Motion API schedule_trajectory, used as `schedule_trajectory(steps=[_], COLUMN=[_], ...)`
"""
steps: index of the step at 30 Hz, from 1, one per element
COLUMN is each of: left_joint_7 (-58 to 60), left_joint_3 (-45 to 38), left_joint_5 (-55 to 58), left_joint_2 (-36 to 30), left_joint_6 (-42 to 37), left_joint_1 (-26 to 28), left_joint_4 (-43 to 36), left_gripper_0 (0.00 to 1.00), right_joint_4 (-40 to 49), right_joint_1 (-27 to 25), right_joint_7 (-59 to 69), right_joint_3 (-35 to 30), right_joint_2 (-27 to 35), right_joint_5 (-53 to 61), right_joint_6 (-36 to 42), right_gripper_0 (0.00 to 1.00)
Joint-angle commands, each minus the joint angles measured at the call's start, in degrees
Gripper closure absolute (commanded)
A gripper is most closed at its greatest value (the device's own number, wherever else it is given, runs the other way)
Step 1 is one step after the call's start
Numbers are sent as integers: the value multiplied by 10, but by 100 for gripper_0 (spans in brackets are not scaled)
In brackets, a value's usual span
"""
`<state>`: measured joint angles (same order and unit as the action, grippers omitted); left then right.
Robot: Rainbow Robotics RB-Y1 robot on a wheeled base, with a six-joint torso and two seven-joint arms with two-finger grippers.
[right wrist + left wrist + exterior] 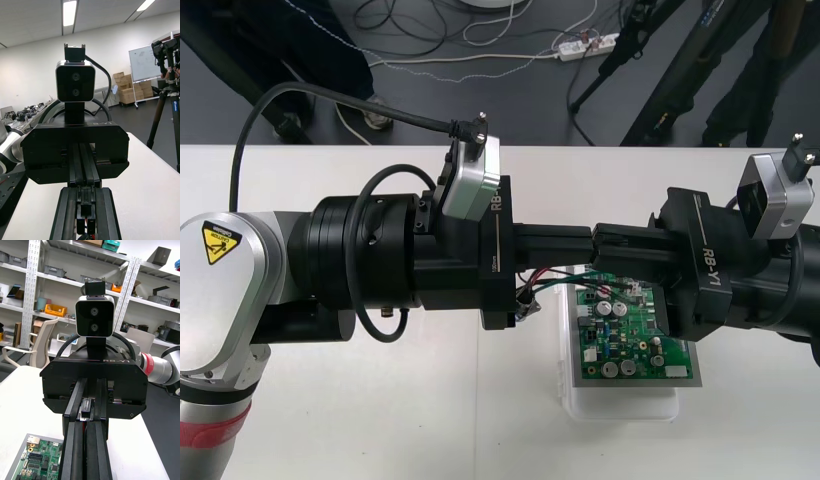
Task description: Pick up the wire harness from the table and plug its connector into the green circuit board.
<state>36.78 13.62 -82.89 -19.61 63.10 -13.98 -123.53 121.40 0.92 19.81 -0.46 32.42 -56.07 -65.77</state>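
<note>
**Q.** Where is the wire harness (552, 277)?

**A.** It is off the table (380, 420), slung under the two grippers. These meet tip to tip above the far left corner of the green circuit board (635, 335). Red, green and black wires sag below the left gripper (580, 240). A metallic end under that gripper's body is probably the socket (525, 310).

**Q.** How is the step in hand best done?

**A.** The step appears to be handing the plug from the right gripper to the left. The plug should stay square in the grip, and the wires need slack so they do not drag. Afterwards it should be lined up over its header first, then pressed straight down. The white base (620, 405) may slide under a skewed push.

**Q.** How does the harness lie relative to the jaws?

**A.** The right gripper (605, 250) has its jaws nearly closed. In the right wrist view the small black plug (85, 210) and a red wire sit between them. The left gripper's jaws also stand close together, with the wires emerging beneath. Whether they pinch the wires cannot be told.
</note>
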Motion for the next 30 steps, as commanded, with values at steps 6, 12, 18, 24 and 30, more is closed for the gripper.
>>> schedule_trajectory(steps=[6, 12, 18, 24, 30], left_joint_7=[9, 7, 2, -2, -3], left_joint_3=[2, -1, -13, -66, -120], left_joint_5=[21, 22, 35, 47, 52], left_joint_2=[14, 13, 3, -4, -6], left_joint_6=[-27, -27, -25, 26, 77], left_joint_1=[-21, -19, -16, -8, 6], left_joint_4=[-11, -11, -11, -10, -9], left_gripper_0=[100, 100, 100, 100, 100], right_joint_4=[14, 14, 14, 14, 14], right_joint_1=[5, 4, 4, 3, -4], right_joint_7=[30, 27, 26, 26, 27], right_joint_3=[8, 8, 7, 7, 4], right_joint_2=[-9, -9, -7, 4, 37], right_joint_5=[8, 8, 8, 8, 8], right_joint_6=[1, 0, 0, 0, 0], right_gripper_0=[0, 0, 0, 0, 0])
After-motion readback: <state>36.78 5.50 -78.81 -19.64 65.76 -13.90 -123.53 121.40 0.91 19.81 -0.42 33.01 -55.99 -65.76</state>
